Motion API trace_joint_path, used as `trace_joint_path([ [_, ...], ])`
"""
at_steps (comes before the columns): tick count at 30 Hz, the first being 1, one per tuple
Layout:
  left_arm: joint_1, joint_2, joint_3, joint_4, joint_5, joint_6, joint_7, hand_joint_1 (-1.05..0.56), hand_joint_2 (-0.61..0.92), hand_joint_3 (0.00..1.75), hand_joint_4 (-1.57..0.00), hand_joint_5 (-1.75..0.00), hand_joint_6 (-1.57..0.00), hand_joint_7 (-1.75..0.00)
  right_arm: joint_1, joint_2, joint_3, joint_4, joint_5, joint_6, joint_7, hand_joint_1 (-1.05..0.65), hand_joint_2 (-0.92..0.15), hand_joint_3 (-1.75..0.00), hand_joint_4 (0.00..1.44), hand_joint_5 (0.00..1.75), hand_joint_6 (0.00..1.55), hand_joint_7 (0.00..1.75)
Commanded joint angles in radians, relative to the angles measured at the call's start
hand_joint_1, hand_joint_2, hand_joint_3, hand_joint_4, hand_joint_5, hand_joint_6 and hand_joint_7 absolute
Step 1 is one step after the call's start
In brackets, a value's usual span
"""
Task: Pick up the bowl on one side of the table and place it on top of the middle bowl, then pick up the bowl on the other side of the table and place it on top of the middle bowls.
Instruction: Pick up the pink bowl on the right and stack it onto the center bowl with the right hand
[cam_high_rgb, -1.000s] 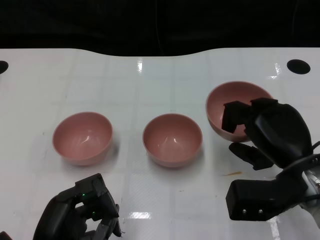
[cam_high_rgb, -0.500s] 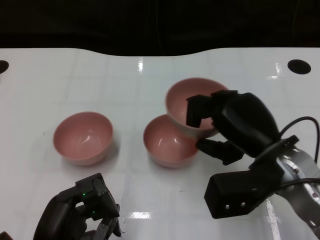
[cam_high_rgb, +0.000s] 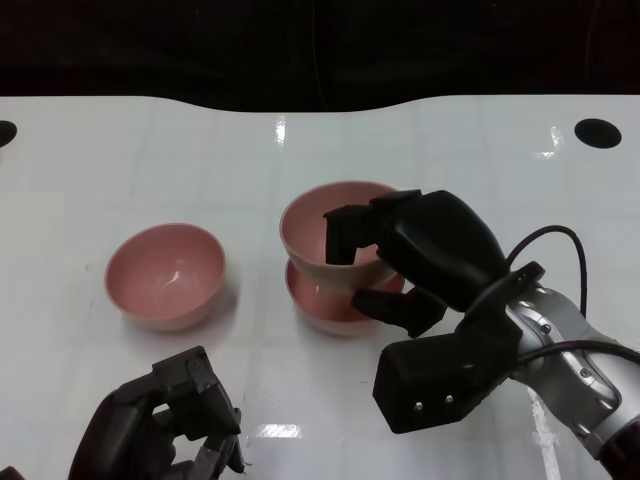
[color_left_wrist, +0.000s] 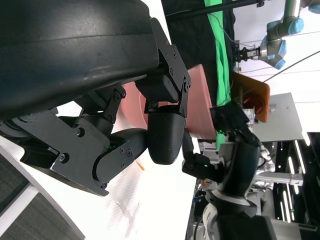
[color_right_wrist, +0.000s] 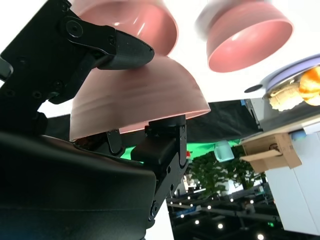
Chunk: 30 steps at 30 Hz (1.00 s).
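Right hand (cam_high_rgb: 400, 262): it grips the carried bowl (cam_high_rgb: 325, 232) by its near-right rim, some fingers hooked inside, others pressed against the outer wall.
Carried bowl: pink, up off the desk (cam_high_rgb: 120, 160), hanging directly over the middle bowl (cam_high_rgb: 330, 302) and tipped a little. From the head view the two overlap; I cannot tell whether they touch.
Right wrist view: here is the grip from behind, the carried bowl (color_right_wrist: 135, 97) clamped between black fingers (color_right_wrist: 112, 47) on the outside and a digit under the rim, with the middle bowl (color_right_wrist: 130, 17) just beyond it and no gap showing between the two walls.
Middle bowl: pink, upright on the desk at centre, mostly covered by the bowl above, only its lower front wall showing.
Left bowl (cam_high_rgb: 165, 274): pink, upright, standing alone on the desk, well apart from the middle pair; in the right wrist view it (color_right_wrist: 247, 32) sits off to the side.
Left hand (cam_high_rgb: 165, 425): low at the near edge of the desk, fingers curled in, nothing in them, well short of the left bowl.
Left wrist view: the curled black fingers (color_left_wrist: 165, 135) fill the view, a pink bowl behind them.
Desk: white and glossy, with a dark round hole (cam_high_rgb: 597, 132) at the far right.
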Motion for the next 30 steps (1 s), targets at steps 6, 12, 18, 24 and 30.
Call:
trace_joint_path([
  [6,0.0,0.007,-0.001,-0.006,-0.002,0.002,0.009,-0.16,0.61,1.1,-0.79,-1.75,-0.73,-1.55,-0.056,0.015,0.025,0.082,-0.008,-0.016,-0.014,-0.23,-0.26,-1.42,0.99,1.75,0.82,1.63],
  [12,0.007,0.003,-0.01,-0.025,-0.01,0.021,0.015,-0.15,0.61,1.09,-0.79,-1.75,-0.74,-1.55,-0.081,0.024,0.048,0.156,-0.028,-0.015,-0.024,-0.24,-0.35,-1.31,0.99,1.75,0.74,1.74],
  [18,0.01,0.002,-0.012,-0.033,-0.006,0.029,0.021,-0.17,0.61,1.09,-0.79,-1.75,-0.75,-1.54,-0.087,0.022,0.066,0.2,-0.038,-0.019,-0.037,-0.25,-0.42,-1.19,0.96,1.75,0.76,1.56],
  [24,0.013,0.006,-0.011,-0.037,0.0,0.031,0.026,-0.15,0.62,1.07,-0.78,-1.74,-0.74,-1.55,-0.077,0.021,0.081,0.224,-0.05,0.004,-0.025,-0.29,-0.57,-0.86,0.84,1.53,0.91,0.79],
  [30,0.014,0.01,-0.012,-0.038,0.003,0.032,0.027,-0.14,0.62,1.07,-0.76,-1.74,-0.73,-1.55,-0.065,0.006,0.108,0.19,-0.071,0.078,0.062,-0.47,-0.9,-0.24,0.57,0.79,0.73,0.11],
])
